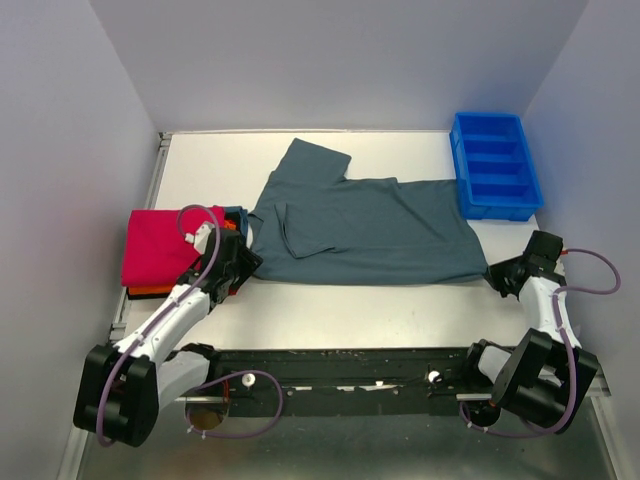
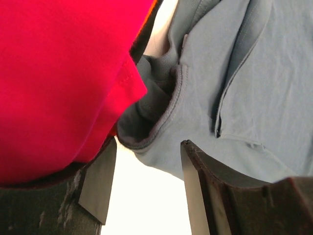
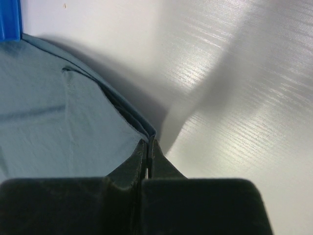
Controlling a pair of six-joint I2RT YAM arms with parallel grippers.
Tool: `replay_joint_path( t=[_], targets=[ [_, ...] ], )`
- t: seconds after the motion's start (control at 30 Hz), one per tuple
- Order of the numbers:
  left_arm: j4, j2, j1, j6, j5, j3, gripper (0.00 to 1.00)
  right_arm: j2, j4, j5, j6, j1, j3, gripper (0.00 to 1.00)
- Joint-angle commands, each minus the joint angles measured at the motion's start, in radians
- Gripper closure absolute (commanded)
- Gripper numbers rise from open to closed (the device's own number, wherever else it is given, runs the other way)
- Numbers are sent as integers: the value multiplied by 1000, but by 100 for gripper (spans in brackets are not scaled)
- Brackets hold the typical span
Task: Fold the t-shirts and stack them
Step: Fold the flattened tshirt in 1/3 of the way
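R gripper (image 3: 148,147) is clamping a corner of grey-blue t-shirt (image 1: 370,230), L gripper (image 2: 148,144) is hanging open at its collar by crimson-pink t-shirt (image 1: 160,245)

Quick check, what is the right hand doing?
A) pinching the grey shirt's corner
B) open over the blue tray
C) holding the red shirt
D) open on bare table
A: in the right wrist view, the right hand is closed on a corner of the grey shirt.

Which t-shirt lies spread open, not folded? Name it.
The slate grey-blue t-shirt, spread centrally; the crimson-pink t-shirt lies folded on the orange t-shirt at left.
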Motion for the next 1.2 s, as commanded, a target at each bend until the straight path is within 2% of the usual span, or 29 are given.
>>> replay_joint_path(
  t=[0.0, 0.1, 0.2, 0.27, 0.43, 0.67, 0.73, 0.83, 1.03, 1.17],
  targets=[
    [81, 65, -3, -50, -34, -6, 37, -8, 16, -13, 15, -8, -17, 99],
    [128, 81, -4, -64, -40, -24, 51, -12, 22, -13, 17, -8, -26, 99],
    [124, 83, -4, -66, -63, -24, 82, -11, 25, -11, 18, -8, -34, 99],
    [102, 66, -4, -47, -82, -9, 98, -12, 25, -14, 20, -8, -36, 99],
    [78, 16, -4, -12, -97, 32, 100, -19, 20, -37, 24, -8, -14, 99],
    [-121, 13, -4, 78, -134, 326, 100, -51, -180, -47, 9, -8, 251, 99],
    [-164, -6, -4, 92, -105, 348, 100, -94, -222, -31, 3, -8, 274, 99],
    [-215, -53, -3, 79, -53, 274, 100, -161, -265, -4, 0, -10, 213, 99],
    [-195, -260, -11, 16, 36, -67, 100, -293, -268, 61, 18, -19, -63, 99],
    [-250, -394, -24, 9, 59, -176, 100, -368, -286, 70, 47, -21, -120, 99]
  ],
)
